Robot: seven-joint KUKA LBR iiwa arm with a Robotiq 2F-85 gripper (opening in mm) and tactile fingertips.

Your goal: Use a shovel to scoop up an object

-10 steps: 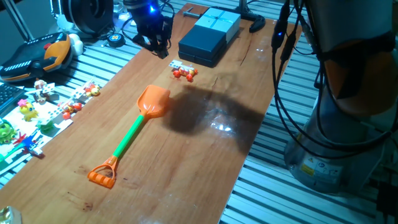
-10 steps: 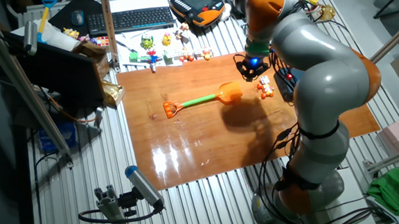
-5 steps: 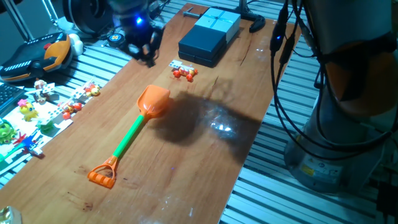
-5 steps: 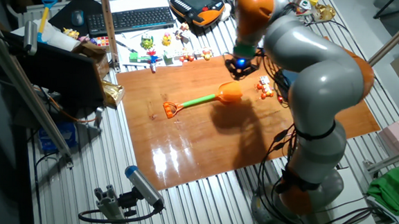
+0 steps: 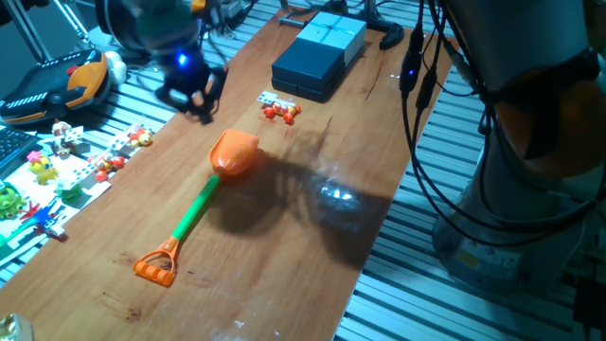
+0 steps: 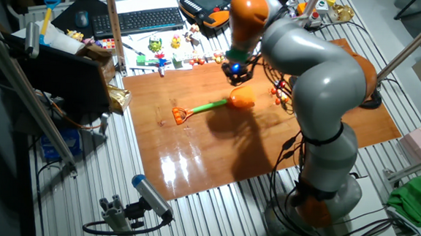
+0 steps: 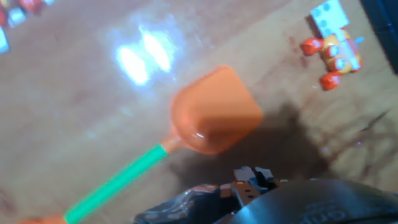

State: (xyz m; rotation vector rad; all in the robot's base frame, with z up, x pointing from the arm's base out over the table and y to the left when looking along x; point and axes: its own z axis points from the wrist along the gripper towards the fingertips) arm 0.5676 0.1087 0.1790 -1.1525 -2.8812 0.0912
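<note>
The shovel lies flat on the wooden table with its orange blade (image 5: 234, 152) toward the far end, a green shaft (image 5: 194, 214) and an orange loop end (image 5: 156, 267). It also shows in the other fixed view (image 6: 242, 99) and in the hand view (image 7: 214, 118). The object (image 5: 281, 110), a tiny red-orange and white piece, lies beyond the blade and apart from it; it shows in the other fixed view (image 6: 280, 93) and the hand view (image 7: 333, 53) too. My gripper (image 5: 192, 102) is blurred, hovers above the table left of the blade (image 6: 235, 77), is shut and holds nothing.
A dark blue box (image 5: 317, 52) stands on the table just behind the object. Small toy figures (image 5: 43, 170) lie on the slatted bench left of the table. An orange and black pendant (image 5: 57, 85) lies further back. The table's right edge (image 5: 379, 237) runs along the arm's base.
My gripper has moved left, from over the spot near the box and the object to beside the shovel blade. The shovel and the object have not moved.
</note>
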